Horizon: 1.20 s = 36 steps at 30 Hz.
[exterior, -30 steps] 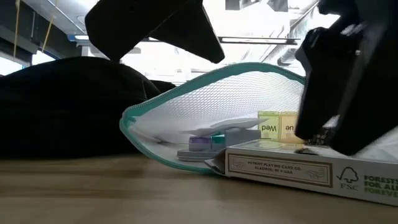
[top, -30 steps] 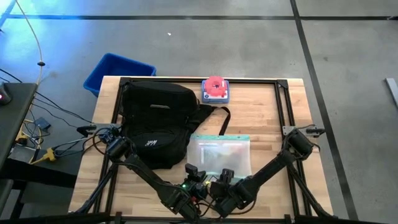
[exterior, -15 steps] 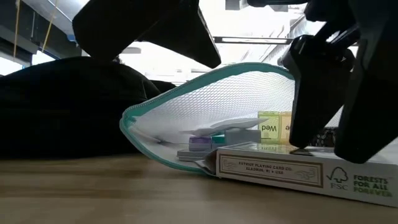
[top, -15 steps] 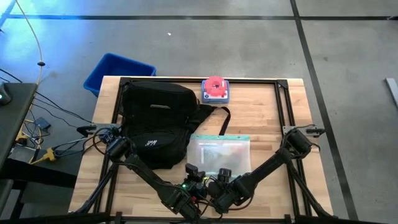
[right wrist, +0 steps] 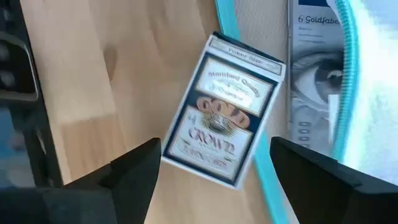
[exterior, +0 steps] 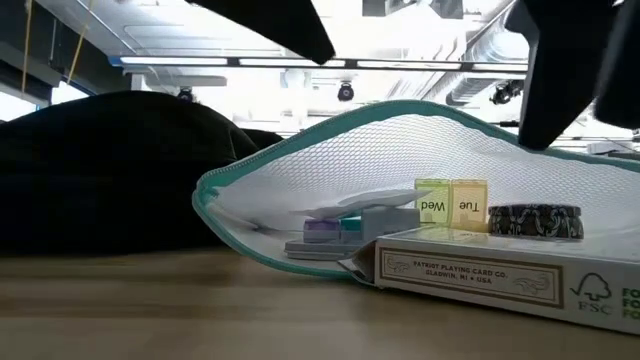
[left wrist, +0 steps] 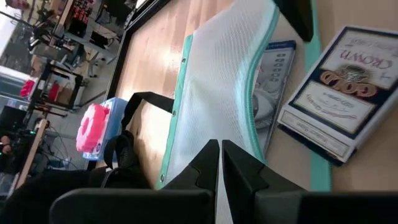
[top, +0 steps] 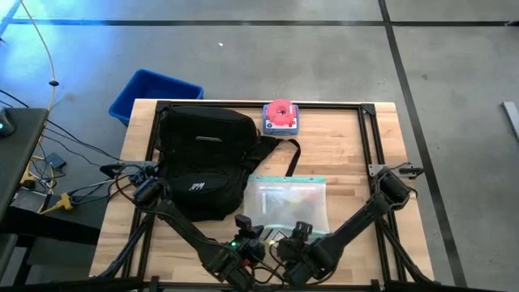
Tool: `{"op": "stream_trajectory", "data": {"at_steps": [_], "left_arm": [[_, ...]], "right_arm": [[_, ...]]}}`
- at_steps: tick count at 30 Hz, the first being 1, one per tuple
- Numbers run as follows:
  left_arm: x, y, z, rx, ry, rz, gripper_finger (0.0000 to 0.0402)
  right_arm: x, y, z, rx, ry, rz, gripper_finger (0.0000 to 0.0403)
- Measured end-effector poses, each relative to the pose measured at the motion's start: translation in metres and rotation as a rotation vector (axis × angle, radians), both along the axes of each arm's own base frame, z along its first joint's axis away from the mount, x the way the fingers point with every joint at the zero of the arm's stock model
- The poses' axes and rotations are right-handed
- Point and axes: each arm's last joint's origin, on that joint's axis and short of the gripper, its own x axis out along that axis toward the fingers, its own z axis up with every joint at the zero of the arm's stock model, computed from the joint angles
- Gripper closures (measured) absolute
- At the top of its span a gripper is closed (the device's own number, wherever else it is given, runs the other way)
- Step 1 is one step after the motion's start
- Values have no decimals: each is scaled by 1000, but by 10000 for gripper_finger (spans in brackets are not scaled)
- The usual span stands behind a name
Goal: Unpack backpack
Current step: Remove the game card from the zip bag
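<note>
While the black backpack (top: 201, 162) lay at the worktop's left side, a mesh pouch (top: 285, 203) and card box (right wrist: 225, 135) sat beside it; right gripper (right wrist: 214, 171) jaws spread above the box, left gripper (left wrist: 220, 163) jaws pressed together.

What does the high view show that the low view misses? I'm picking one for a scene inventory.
Only the high view shows the blue bin beyond the table's far left corner, the red and blue item by the table's far edge, the backpack's white logo, and both arms whole. Only the low view shows the pill organizer's "Wed" and "Tue" lids and the print on the playing card box. Both show the backpack and the mesh pouch.
</note>
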Motion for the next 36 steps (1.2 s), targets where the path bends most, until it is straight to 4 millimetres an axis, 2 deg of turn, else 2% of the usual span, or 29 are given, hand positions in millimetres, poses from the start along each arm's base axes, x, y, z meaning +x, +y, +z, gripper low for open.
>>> {"op": "stream_trajectory", "data": {"at_steps": [4, 8, 13, 17, 21, 25, 28, 32, 36], "left_arm": [[-7, -6, 2, -32, -1, -3, 401], [-12, -10, 2, -28, 9, -13, 401], [-18, -9, 1, -26, 17, 10, 401], [-20, -8, 1, -34, 24, 28, 401], [-20, -8, 0, -38, 25, 28, 401], [-20, -8, 0, -41, 22, 31, 401], [-20, -8, 0, -42, 22, 31, 401], [-20, -7, 0, -46, 23, 33, 401], [-19, -7, 0, -47, 23, 34, 402]], "right_arm": [[11, -9, -9, 81, 15, 7, 99], [25, -22, -12, 167, 24, 14, 59], [29, -38, -14, 147, 61, -89, 17], [31, -36, -24, 132, 63, -103, 5], [31, -30, -48, 114, 115, -92, 7], [33, -28, -58, 115, 126, -114, 9], [33, -28, -59, 111, 130, -115, 33], [33, -21, -54, 98, 125, -75, 119], [28, -11, -44, 62, 153, -26, 123]]}}
